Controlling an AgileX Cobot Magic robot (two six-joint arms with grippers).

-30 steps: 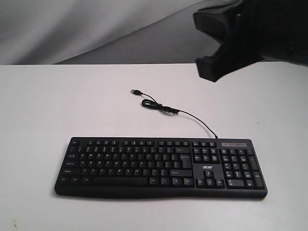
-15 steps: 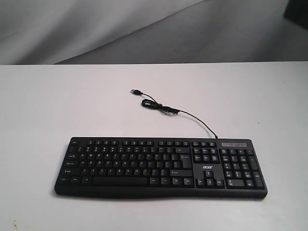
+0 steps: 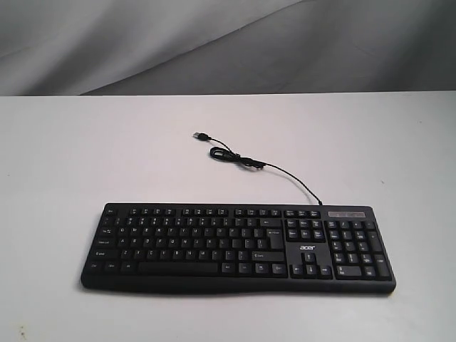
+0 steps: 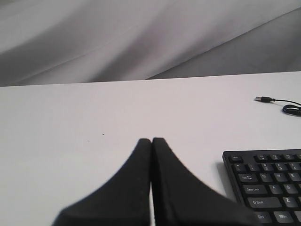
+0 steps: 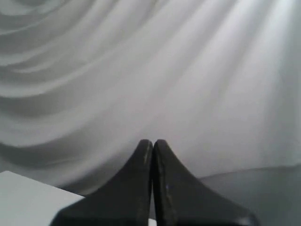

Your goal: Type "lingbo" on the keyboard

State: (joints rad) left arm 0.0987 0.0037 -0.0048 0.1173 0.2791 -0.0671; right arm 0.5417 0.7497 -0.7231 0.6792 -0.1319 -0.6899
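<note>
Our left jaws are pressed fully together, holding nothing, over the white table [image 4: 70,122]. The keyboard [image 4: 265,186] lies flat off to their side, near but not touching, with only bare table between its corner and the tips. Farther out from these jaws its thin cable [image 4: 291,107] loops on the table and ends in a loose USB plug [image 4: 261,99], while our right jaws, also closed tight on nothing, point at draped grey cloth [image 5: 141,70].
</note>
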